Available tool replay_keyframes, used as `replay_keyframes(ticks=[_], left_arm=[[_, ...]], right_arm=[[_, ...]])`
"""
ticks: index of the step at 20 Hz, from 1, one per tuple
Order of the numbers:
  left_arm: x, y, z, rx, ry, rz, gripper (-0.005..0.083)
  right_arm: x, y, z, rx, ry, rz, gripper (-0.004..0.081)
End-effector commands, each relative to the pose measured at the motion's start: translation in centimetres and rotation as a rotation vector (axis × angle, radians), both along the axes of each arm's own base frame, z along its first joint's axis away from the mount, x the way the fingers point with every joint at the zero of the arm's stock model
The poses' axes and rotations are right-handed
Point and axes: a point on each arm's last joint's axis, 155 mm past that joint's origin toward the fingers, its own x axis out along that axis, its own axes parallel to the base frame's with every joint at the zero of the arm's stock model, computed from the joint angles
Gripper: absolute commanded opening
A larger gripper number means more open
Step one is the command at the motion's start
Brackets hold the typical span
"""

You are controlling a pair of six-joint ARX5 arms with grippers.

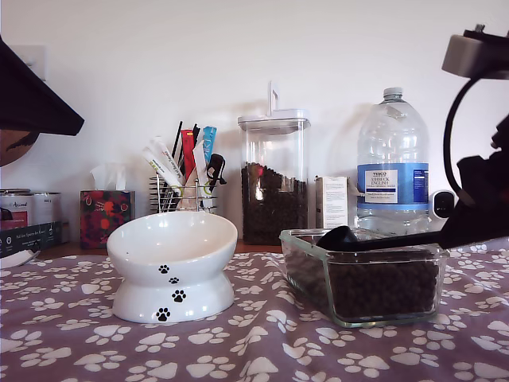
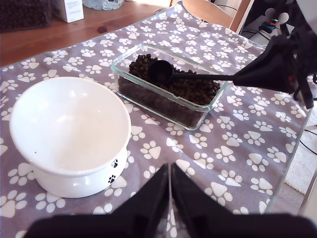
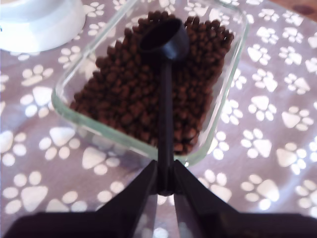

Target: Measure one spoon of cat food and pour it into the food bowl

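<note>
The black spoon (image 1: pixel 374 239) (image 2: pixel 161 72) (image 3: pixel 165 99) is level over the clear glass dish (image 1: pixel 306 263) of dark cat food (image 1: pixel 382 288) (image 2: pixel 194 90) (image 3: pixel 124 94). Its bowl hangs just above the kibble, and I cannot tell whether it holds any. My second gripper (image 3: pixel 166 184) (image 2: pixel 243 78) (image 1: pixel 465 231) is shut on the end of the handle, coming in from the exterior view's right. The white food bowl (image 1: pixel 171 247) (image 2: pixel 64 124) (image 3: pixel 39 25) with paw prints stands empty beside the dish, towards the exterior view's left. My first gripper (image 2: pixel 170 171) hovers shut and empty near the food bowl.
A paw-print cloth (image 1: pixel 262 342) covers the table. Along the back stand a tall kibble canister (image 1: pixel 273 183), a water bottle (image 1: pixel 392 159), a small carton (image 1: pixel 334 203), a wire rack of utensils (image 1: pixel 184 179) and a tissue box (image 1: pixel 106 215). A black arm part (image 1: pixel 32 87) fills the exterior view's upper left.
</note>
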Motion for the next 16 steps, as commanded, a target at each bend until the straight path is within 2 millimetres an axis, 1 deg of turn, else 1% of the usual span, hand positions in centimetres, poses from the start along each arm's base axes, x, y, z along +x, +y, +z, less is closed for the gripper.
replay_keyframes(ticks=[1, 5, 7, 9, 14, 15, 16], left_arm=[[-0.1, 0.0, -0.6, 0.004, 0.007, -0.002, -0.0019], [-0.2, 0.0, -0.7, 0.006, 0.012, -0.002, -0.0019], [-0.2, 0.0, -0.7, 0.007, 0.012, -0.002, -0.0019], [-0.2, 0.0, -0.7, 0.007, 0.012, -0.002, -0.0019], [-0.5, -0.2, -0.7, -0.009, 0.030, -0.016, -0.0019], [-0.6, -0.2, -0.7, -0.007, 0.033, -0.017, -0.0019], [-0.6, -0.2, -0.9, -0.004, 0.038, -0.017, -0.0019]], right_arm=[[1.0, 0.1, 1.8, -0.001, -0.041, -0.014, -0.0013], [1.6, -0.2, 3.1, -0.039, -0.061, -0.021, -0.0013], [1.9, -0.4, 3.8, -0.100, -0.088, -0.006, -0.0013], [1.9, -0.7, 4.2, -0.218, -0.117, 0.031, -0.0013], [1.7, 0.4, 6.3, -0.483, -0.243, 0.191, -0.0013], [1.6, 0.5, 6.4, -0.559, -0.272, 0.236, -0.0013], [1.4, 0.5, 6.1, -0.641, -0.287, 0.289, -0.0013]])
